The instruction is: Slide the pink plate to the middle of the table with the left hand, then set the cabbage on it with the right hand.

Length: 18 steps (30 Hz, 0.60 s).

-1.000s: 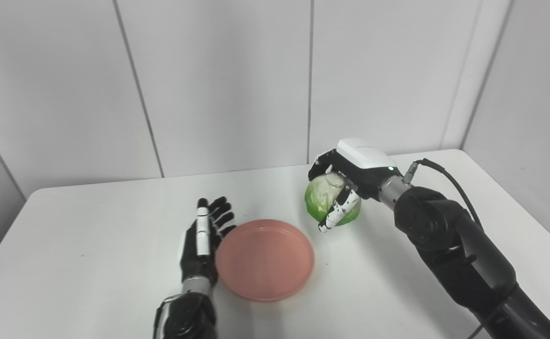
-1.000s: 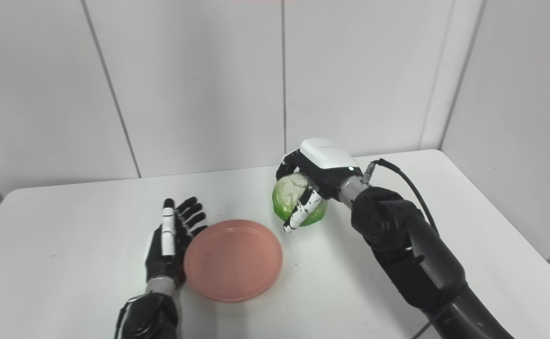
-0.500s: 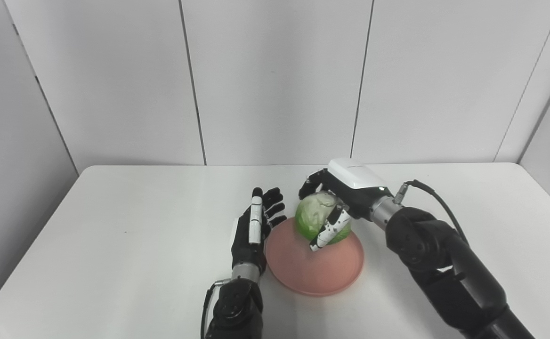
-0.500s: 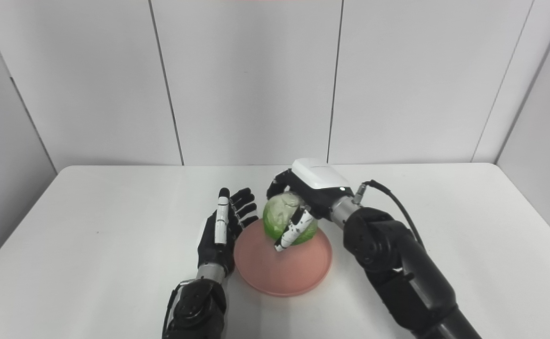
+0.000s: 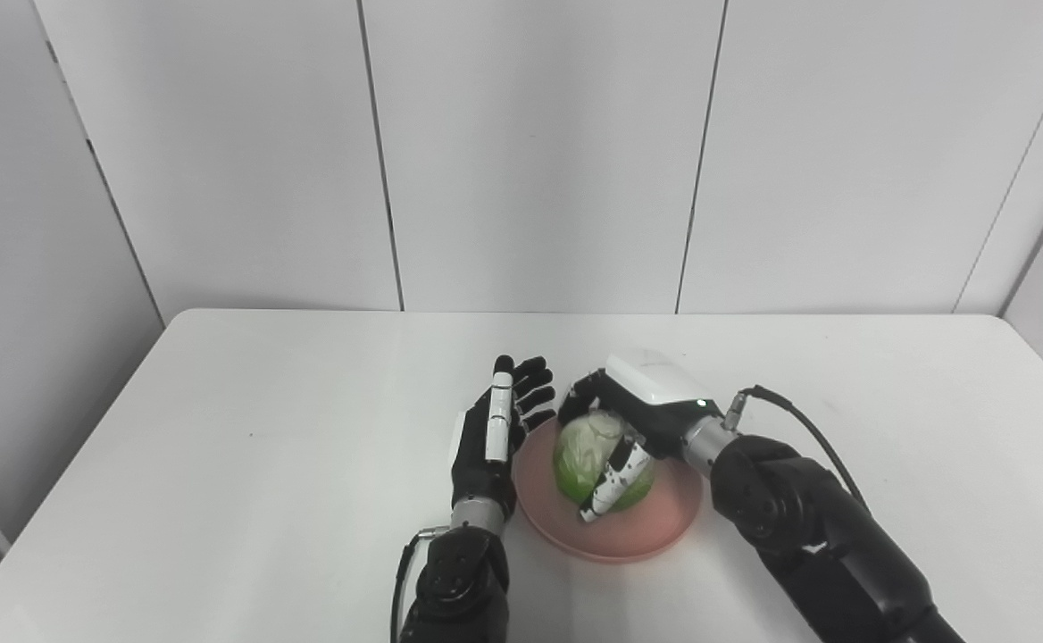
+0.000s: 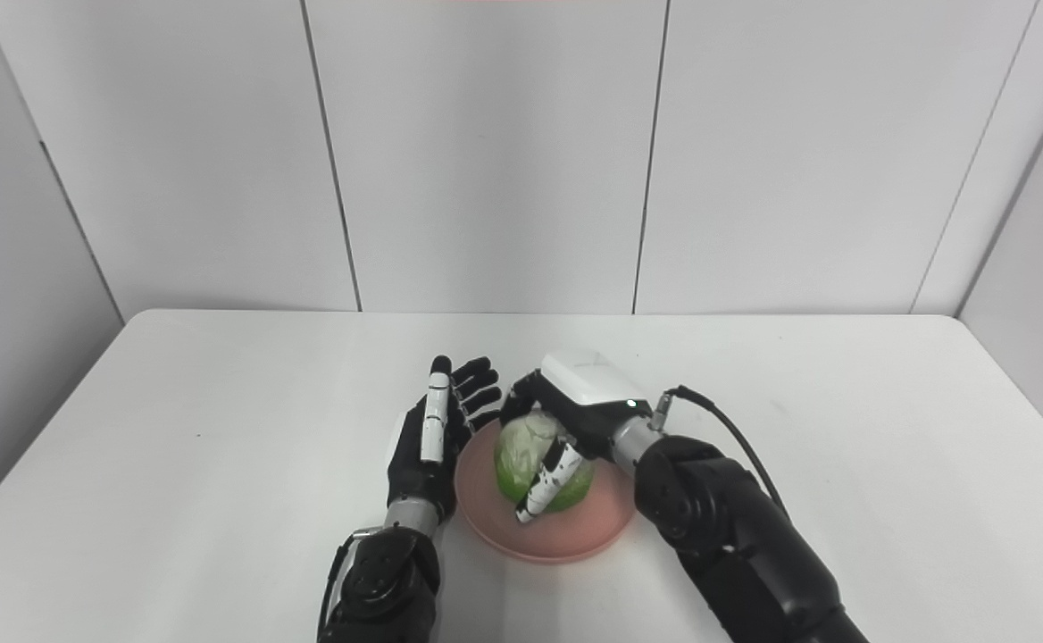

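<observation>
Left eye view: cabbage (image 5: 595, 457) on pink plate (image 5: 655, 527), right hand (image 5: 633, 420) around it, left hand (image 5: 495, 438) open.

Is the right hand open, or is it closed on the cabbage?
Closed: the right hand wraps its fingers around the cabbage, over the pink plate.

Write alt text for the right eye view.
The right hand is shut on a green cabbage over the pink plate at mid-table. The open left hand stands against the plate's left rim on the white table.
</observation>
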Available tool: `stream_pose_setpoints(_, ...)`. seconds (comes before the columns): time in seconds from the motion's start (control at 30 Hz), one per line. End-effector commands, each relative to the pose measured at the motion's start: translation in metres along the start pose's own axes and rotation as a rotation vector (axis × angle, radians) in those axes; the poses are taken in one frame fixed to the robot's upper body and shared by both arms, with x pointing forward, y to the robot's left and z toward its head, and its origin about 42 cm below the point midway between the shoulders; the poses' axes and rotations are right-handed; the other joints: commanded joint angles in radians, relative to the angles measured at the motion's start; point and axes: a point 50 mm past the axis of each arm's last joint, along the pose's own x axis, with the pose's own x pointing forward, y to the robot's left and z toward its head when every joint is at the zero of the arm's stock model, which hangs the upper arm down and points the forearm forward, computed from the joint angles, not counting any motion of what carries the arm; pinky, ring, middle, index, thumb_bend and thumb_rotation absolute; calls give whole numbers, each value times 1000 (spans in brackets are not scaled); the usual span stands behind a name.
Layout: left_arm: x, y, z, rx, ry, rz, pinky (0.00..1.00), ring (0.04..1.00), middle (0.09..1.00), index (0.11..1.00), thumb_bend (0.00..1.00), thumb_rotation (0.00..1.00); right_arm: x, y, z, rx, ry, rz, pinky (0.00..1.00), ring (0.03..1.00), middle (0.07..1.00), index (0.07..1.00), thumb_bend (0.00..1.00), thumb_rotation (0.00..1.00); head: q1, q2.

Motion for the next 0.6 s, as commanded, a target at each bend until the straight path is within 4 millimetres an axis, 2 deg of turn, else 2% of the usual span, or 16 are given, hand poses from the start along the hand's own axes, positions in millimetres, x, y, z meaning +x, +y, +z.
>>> stream_pose_setpoints(0.0,-17,16,-38,-5,163,58,702,770,766,686,613,989,4,-19,10,-39,-70,-46,355,414,503,516,518,0,-3,2)
stream_pose_setpoints(0.2,-18,17,-38,0,170,60,697,767,761,686,616,990,3,-19,10,-76,-75,-32,394,423,492,519,520,0,-7,4)
stream_pose_setpoints(0.37,-18,18,-39,2,176,54,702,775,772,696,614,998,1,-21,11,-104,-75,-31,379,444,471,506,530,4,-15,6)
stream_pose_setpoints(0.4,-18,18,-39,1,176,53,703,773,769,699,613,999,0,-22,12,-107,-73,-32,376,452,505,502,528,59,-15,7)
stream_pose_setpoints(0.43,-18,18,-39,2,178,50,705,773,770,705,612,1000,-1,-25,13,-103,-71,-32,379,474,566,577,687,174,-15,8)
stream_pose_setpoints(0.5,-18,17,-39,1,179,45,706,777,783,712,614,1000,-3,-30,13,-92,-67,-33,376,495,624,698,896,291,-15,8)
stream_pose_setpoints(0.57,-18,18,-38,-9,185,46,702,778,794,713,617,1000,-5,-33,13,-84,-64,-27,389,529,682,764,974,353,-18,10)
